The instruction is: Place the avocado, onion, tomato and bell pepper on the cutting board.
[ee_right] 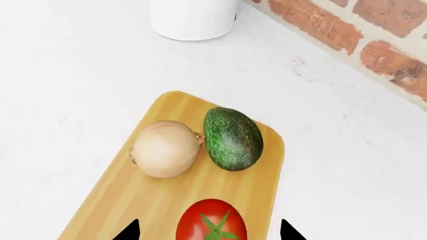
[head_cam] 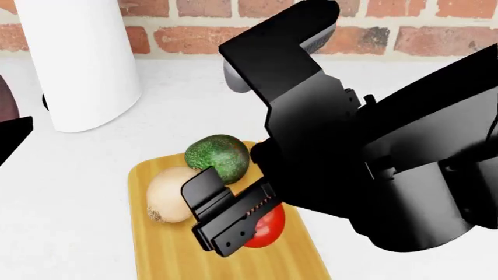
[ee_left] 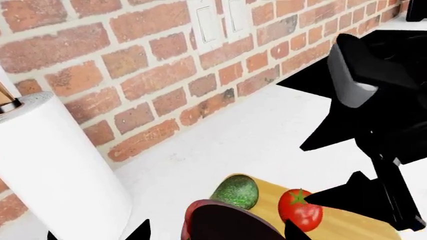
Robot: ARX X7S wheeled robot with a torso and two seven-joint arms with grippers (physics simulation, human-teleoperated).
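right gripper (ee_right: 208,231) open over tomato (ee_right: 211,221) on cutting board (ee_right: 120,197) w/ onion (ee_right: 165,148), avocado (ee_right: 231,138); left gripper (ee_left: 217,235) grips bell pepper (ee_left: 227,222).

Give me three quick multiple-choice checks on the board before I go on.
1. Where is the tomato? A on the board; B on the bare counter; C against the wall.
2. How many foods lie on the board? A two; B three; C four.
3. What is the right claw doing? A open over the tomato; B shut on the onion; C shut on the avocado.

Answers: 1 A, the tomato rests on the board. 2 B, the onion, avocado and tomato are there; the pepper is not. 3 A, the right claw has its tips apart on either side of the tomato.
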